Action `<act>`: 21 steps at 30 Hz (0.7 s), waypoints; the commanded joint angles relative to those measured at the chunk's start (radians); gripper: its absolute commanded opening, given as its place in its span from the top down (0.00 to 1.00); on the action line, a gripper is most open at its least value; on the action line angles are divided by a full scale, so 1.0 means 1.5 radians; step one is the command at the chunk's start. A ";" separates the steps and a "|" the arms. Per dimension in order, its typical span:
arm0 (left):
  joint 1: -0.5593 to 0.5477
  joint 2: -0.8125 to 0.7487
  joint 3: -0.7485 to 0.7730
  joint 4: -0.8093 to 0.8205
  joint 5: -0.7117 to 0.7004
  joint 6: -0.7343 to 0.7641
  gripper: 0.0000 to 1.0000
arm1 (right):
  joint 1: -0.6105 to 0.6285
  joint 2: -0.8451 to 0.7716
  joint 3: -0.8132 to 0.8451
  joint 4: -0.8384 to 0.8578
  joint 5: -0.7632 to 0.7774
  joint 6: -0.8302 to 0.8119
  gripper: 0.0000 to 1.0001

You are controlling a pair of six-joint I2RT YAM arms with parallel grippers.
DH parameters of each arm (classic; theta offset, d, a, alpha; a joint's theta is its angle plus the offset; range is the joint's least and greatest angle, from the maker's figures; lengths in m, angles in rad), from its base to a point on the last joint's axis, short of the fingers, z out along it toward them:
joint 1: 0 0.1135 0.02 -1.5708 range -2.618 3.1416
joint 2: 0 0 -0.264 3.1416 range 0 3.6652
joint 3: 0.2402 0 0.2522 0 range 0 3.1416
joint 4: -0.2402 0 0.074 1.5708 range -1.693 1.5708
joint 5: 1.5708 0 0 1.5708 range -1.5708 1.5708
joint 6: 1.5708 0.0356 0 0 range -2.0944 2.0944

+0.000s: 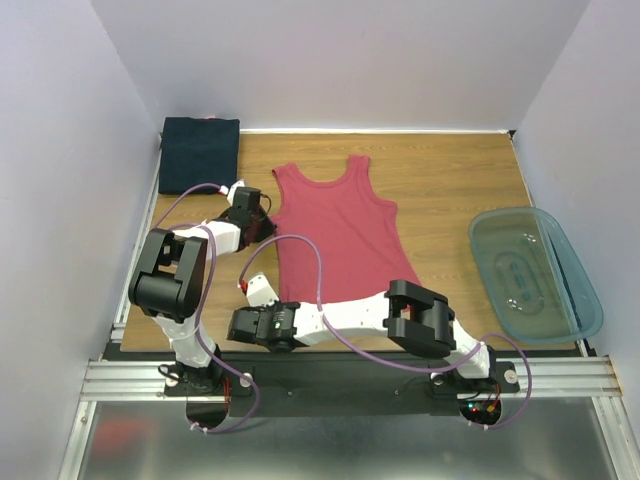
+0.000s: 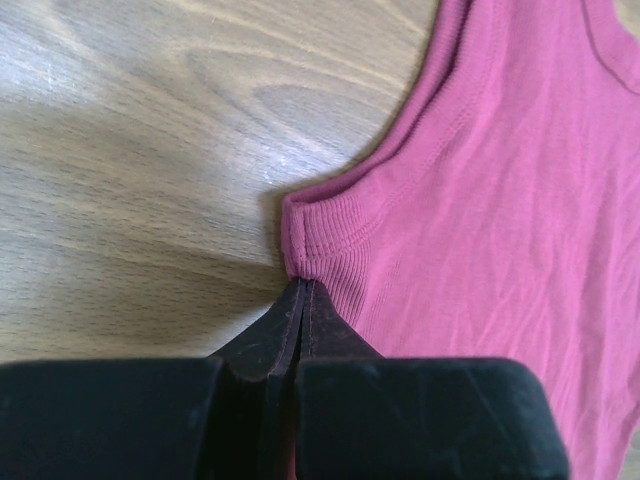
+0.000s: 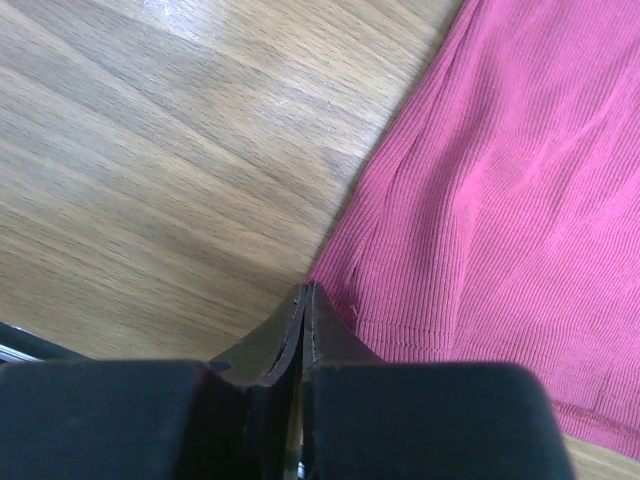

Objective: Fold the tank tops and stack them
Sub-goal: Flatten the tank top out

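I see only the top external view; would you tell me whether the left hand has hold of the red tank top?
Observer: Yes, the left hand is shut on the rose-red tank top at the bottom of its armhole.
Operator: Thank you, and the right hand?
Observer: The right hand is shut too, pinching the same top's side edge just above the hem.
Operator: Is the cloth creased there?
Observer: A few soft creases run up from that pinch.
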 commanded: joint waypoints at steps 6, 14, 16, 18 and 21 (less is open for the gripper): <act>0.004 -0.009 0.045 -0.017 -0.038 0.009 1.00 | -0.001 -0.049 0.016 -0.003 0.008 -0.017 1.00; 0.004 -0.036 0.064 -0.050 -0.067 0.011 1.00 | -0.002 -0.090 0.031 -0.002 -0.003 -0.034 1.00; 0.003 -0.041 0.069 -0.055 -0.068 0.011 1.00 | -0.004 -0.102 0.026 -0.001 -0.005 -0.036 1.00; 0.003 -0.041 0.076 -0.058 -0.068 0.012 1.00 | -0.007 -0.109 0.021 0.001 -0.008 -0.036 1.00; 0.004 -0.038 0.083 -0.063 -0.065 0.014 1.00 | -0.009 -0.113 0.017 0.003 -0.008 -0.037 1.00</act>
